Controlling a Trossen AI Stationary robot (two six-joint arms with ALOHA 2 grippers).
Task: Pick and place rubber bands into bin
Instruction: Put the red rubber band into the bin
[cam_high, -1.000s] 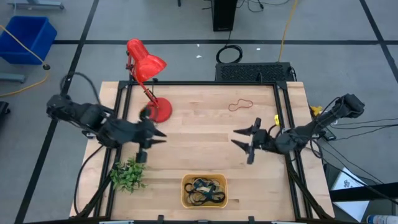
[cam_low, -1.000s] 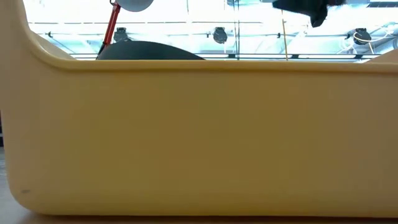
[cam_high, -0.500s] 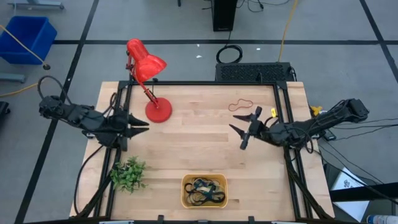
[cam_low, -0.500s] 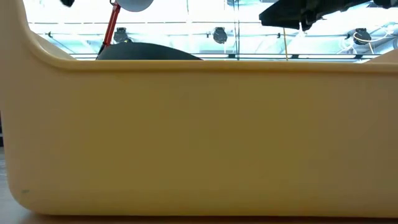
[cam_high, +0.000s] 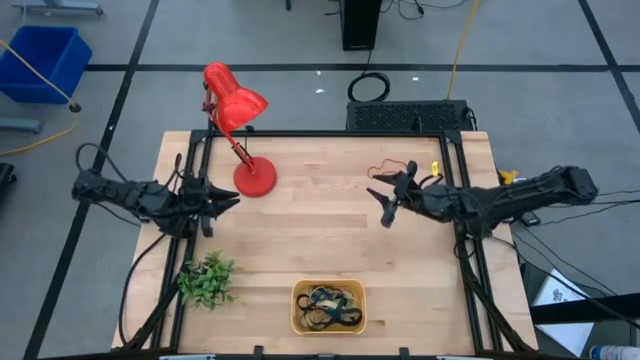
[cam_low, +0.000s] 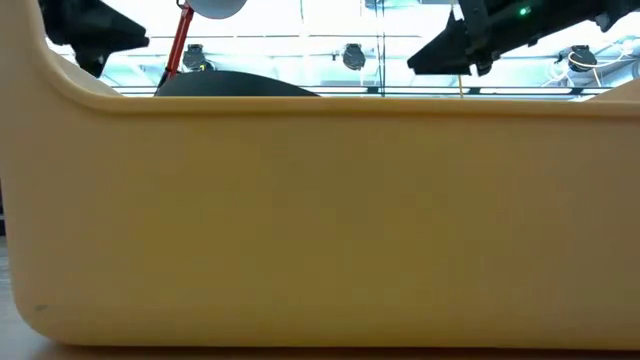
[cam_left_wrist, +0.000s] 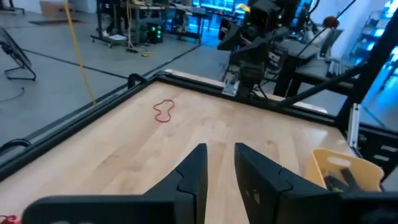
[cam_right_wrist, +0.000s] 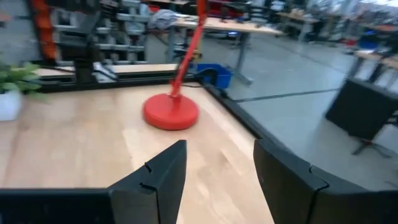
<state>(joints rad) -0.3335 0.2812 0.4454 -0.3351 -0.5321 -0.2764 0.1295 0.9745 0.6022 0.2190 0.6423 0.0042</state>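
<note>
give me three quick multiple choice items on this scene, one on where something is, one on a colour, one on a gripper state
1. Where does the loose red band lie?
A. in the bin
B. on the table by the right gripper
C. under the plant

2. What colour is the lamp?
A. red
B. blue
C. green

3. How is the right gripper?
A. shut on a band
B. open, holding nothing
C. out of view

Answers: 1 B, the high view shows it on the wood just beyond that gripper, far from the bin. 2 A, head and base are red. 3 B, its fingers stand spread with nothing between.
</note>
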